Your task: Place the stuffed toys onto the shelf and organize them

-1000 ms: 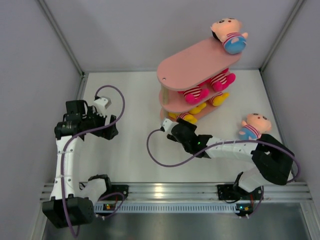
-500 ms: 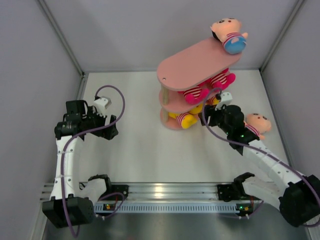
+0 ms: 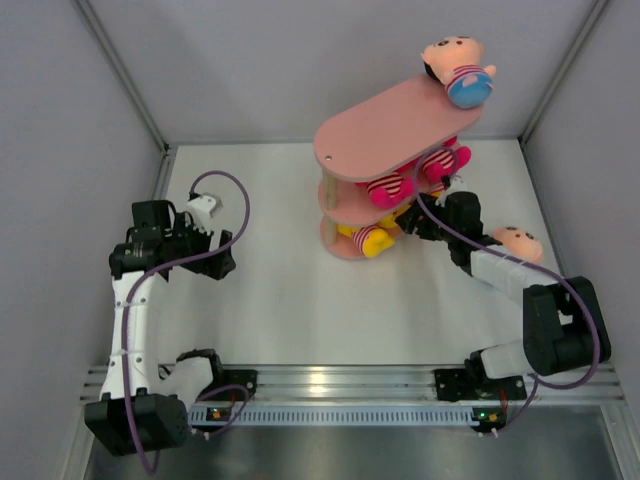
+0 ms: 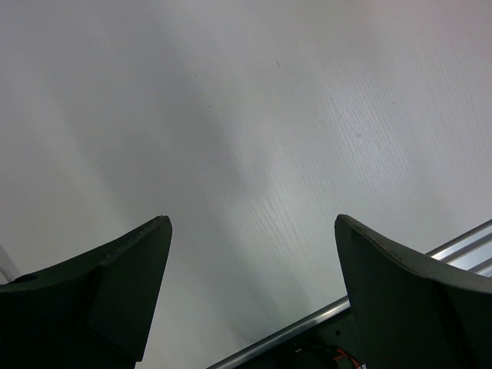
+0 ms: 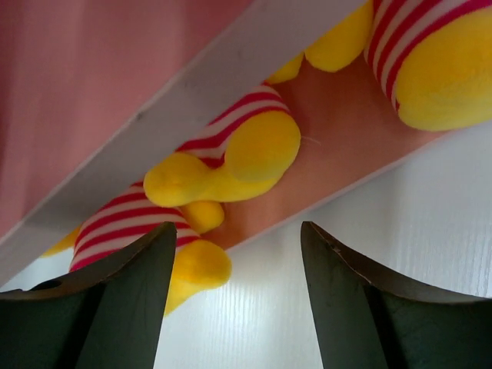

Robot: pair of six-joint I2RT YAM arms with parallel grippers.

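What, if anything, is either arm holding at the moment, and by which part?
Nothing is held. The left gripper is open over the table; the right gripper, jaws apart and empty, faces the yellow toys on the shelf.

The white desk (image 3: 280, 300) carries a pink three-tier shelf of oval boards (image 3: 370, 130), standing toward its far right. At the far right end of the top board lies a peach-headed plush doll in a striped shirt with a blue bottom (image 3: 458, 70). The middle board holds hot pink plush dolls in red-white stripes (image 3: 388, 190). The bottom board holds yellow plush dolls in red-white stripes (image 5: 254, 150), one poking past its near edge. A second peach-headed plush doll (image 3: 520, 243) lies directly on the desk, right of the shelf and not touching it.
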